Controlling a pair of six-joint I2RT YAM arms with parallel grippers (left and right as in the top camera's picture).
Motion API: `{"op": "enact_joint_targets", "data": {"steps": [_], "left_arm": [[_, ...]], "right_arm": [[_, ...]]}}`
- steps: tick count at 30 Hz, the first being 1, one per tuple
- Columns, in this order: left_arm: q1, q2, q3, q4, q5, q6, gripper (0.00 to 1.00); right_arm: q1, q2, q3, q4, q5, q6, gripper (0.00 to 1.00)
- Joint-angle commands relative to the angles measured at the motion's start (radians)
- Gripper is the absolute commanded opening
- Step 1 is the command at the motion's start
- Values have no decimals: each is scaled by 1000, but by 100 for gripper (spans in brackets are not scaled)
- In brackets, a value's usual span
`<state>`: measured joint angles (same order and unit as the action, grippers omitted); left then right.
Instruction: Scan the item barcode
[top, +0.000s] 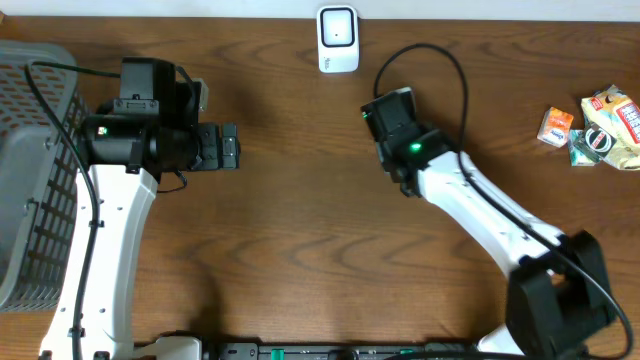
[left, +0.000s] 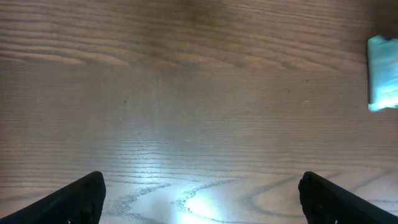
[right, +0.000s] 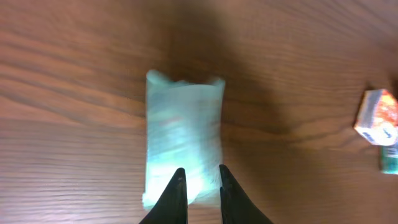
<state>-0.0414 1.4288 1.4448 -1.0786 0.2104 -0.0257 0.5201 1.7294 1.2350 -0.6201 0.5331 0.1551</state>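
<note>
**Scanning step, item at the right gripper.** The right gripper (right: 200, 177) sits over the near end of a pale blue-green packet (right: 183, 140). Its fingers (right: 177, 186) stand only narrowly apart, and they pinch the packet's edge. Overhead, this arm's head is at mid-table, just near of the white scanner (top: 338, 40) at the far edge, and the packet is hidden beneath it. The left gripper (left: 202, 199) is released, jaws wide with nothing between them. A basket (top: 30, 200) stands at the far left, and spare items (top: 600, 125) lie at the far right. No barcode is visible on the packet. To do the step well, the packet is probably best held by one edge so the fingers leave the printed code uncovered. That face should then be turned squarely toward the scanner window and held flat and steady, since a soft wrapper is likely to crease and spoil the reading.
</note>
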Motion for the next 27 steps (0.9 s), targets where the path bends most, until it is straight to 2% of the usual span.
{"op": "enact_joint_targets", "data": {"steps": [1, 5, 6, 8, 10, 14, 17, 21, 24, 27], "left_arm": [[-3, 2, -4, -5, -2, 2, 98], [-3, 2, -4, -5, -2, 2, 98], [-3, 2, -4, -5, -2, 2, 98], [-3, 2, -4, -5, -2, 2, 98], [-3, 2, -4, -5, -2, 2, 98], [-3, 2, -4, -5, -2, 2, 98], [-3, 2, -4, -5, -2, 2, 98], [-3, 2, -4, -5, -2, 2, 98], [-3, 2, -4, -5, -2, 2, 98], [-3, 2, -4, -5, -2, 2, 98]], "right_arm": [[41, 58, 7, 3, 174, -30, 10], [75, 125, 7, -5, 218, -29, 12], [79, 132, 7, -5, 209, -22, 17], [84, 135, 7, -4, 201, 21, 34], [83, 127, 9, 1, 188, 69, 46], [49, 114, 30, 1, 125, 122, 55], [-21, 108, 58, -1, -28, 122, 63], [-182, 107, 94, 11, -362, 121, 71], [-309, 107, 93, 23, -558, 120, 72], [-428, 109, 93, 25, -746, 56, 72]]}}
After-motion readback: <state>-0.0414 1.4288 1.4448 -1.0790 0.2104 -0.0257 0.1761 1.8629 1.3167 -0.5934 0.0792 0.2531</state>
